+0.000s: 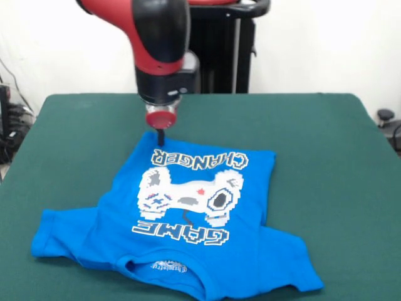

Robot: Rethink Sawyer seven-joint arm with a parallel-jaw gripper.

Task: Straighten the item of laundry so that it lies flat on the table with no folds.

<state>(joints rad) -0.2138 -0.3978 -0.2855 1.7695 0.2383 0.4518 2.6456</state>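
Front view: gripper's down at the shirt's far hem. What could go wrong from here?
1. The gripper meets the T-shirt only at its hem corner; a pull may bunch that edge instead of spreading it.
2. The sleeve nearest the camera already lies close to the table edge, so dragging that way could slide it off.
3. The gripper holds no cloth yet.

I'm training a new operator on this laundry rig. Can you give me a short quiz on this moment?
1. True or false: the gripper is at the shirt's hem edge, the end away from the collar.
2. Which word of the print is nearest the gripper? A) GAME B) CHANGER
3. What colour is the table?

Key: 1 true; 2 B; 3 dark green.
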